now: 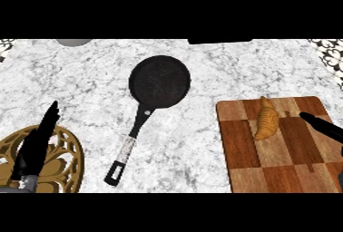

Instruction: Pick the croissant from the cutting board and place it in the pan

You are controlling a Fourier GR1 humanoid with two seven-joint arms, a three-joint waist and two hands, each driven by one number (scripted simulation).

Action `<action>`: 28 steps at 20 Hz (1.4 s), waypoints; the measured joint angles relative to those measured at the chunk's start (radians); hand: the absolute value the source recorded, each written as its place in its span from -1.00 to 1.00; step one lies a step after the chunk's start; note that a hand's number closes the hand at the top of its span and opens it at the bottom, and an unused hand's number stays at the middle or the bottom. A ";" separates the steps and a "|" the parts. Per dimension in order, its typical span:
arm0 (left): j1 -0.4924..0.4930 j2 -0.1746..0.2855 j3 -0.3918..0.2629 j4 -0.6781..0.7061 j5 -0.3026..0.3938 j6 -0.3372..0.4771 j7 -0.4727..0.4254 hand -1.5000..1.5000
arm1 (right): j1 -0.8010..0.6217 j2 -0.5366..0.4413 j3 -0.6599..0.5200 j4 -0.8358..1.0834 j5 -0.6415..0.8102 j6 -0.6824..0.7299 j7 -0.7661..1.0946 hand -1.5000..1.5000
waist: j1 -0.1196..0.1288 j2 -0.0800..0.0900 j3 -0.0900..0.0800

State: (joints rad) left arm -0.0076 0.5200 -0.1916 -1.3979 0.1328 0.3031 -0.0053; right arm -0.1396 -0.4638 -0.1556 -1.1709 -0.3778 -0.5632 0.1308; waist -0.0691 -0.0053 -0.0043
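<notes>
A golden croissant lies on the wooden cutting board at the right, near the board's far edge. My right hand comes in from the right edge with straight fingers, its tip a short way right of the croissant and not touching it. The black pan sits at the counter's middle, its long handle pointing toward me. At the lower left, my left hand rests open and still, fingers straight and pointing up.
A gold openwork trivet lies under the left hand at the lower left. A grey round object and a dark object sit at the counter's far edge. Marble counter separates pan and board.
</notes>
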 measured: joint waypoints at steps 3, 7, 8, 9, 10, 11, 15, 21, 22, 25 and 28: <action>0.031 -0.014 -0.029 -0.043 0.004 -0.012 0.019 0.00 | 0.081 -0.028 0.026 -0.043 0.029 -0.097 0.152 -1.00 | 0.016 -0.006 -0.001; 0.025 -0.020 -0.050 -0.083 -0.005 -0.012 0.058 0.00 | 0.161 -0.162 0.122 -0.141 0.094 -0.084 0.373 -1.00 | 0.032 -0.005 -0.002; 0.024 -0.026 -0.057 -0.090 -0.009 -0.009 0.066 0.00 | 0.172 -0.199 0.140 -0.177 0.101 -0.068 0.429 -1.00 | 0.036 -0.004 -0.002; 0.028 -0.032 -0.064 -0.100 -0.015 -0.005 0.069 0.00 | 0.181 -0.238 0.152 -0.214 0.103 -0.048 0.486 -1.00 | 0.039 -0.004 -0.002; 0.028 -0.033 -0.064 -0.100 -0.017 -0.006 0.068 0.00 | 0.185 -0.279 0.159 -0.250 0.098 -0.018 0.540 -1.00 | 0.042 -0.003 -0.001; 0.026 -0.032 -0.063 -0.098 -0.018 -0.009 0.073 0.00 | 0.187 -0.309 0.173 -0.290 0.098 0.001 0.593 -1.00 | 0.045 -0.003 -0.001; 0.035 -0.033 -0.067 -0.129 -0.021 -0.022 0.087 0.00 | 0.158 -0.399 0.177 -0.403 0.046 0.109 0.739 -1.00 | 0.059 0.000 0.001; 0.036 -0.046 -0.070 -0.160 -0.044 -0.031 0.115 0.00 | 0.025 -0.456 0.167 -0.393 -0.036 0.264 0.858 -1.00 | 0.076 0.005 0.003; 0.038 -0.049 -0.067 -0.161 -0.046 -0.034 0.114 0.00 | -0.002 -0.462 0.167 -0.373 -0.045 0.287 0.876 -1.00 | 0.078 0.005 0.003; 0.032 -0.054 -0.063 -0.160 -0.056 -0.044 0.121 0.00 | -0.076 -0.469 0.182 -0.312 -0.065 0.341 0.912 -1.00 | 0.083 0.007 0.004; 0.028 -0.057 -0.063 -0.178 -0.065 -0.049 0.136 0.00 | -0.158 -0.458 0.209 -0.250 -0.094 0.379 0.939 -1.00 | 0.091 0.008 0.004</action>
State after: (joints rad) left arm 0.0206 0.4628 -0.2546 -1.5760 0.0673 0.2544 0.1311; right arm -0.2977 -0.9219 0.0538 -1.4206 -0.4713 -0.1839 1.0699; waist 0.0222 0.0029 -0.0006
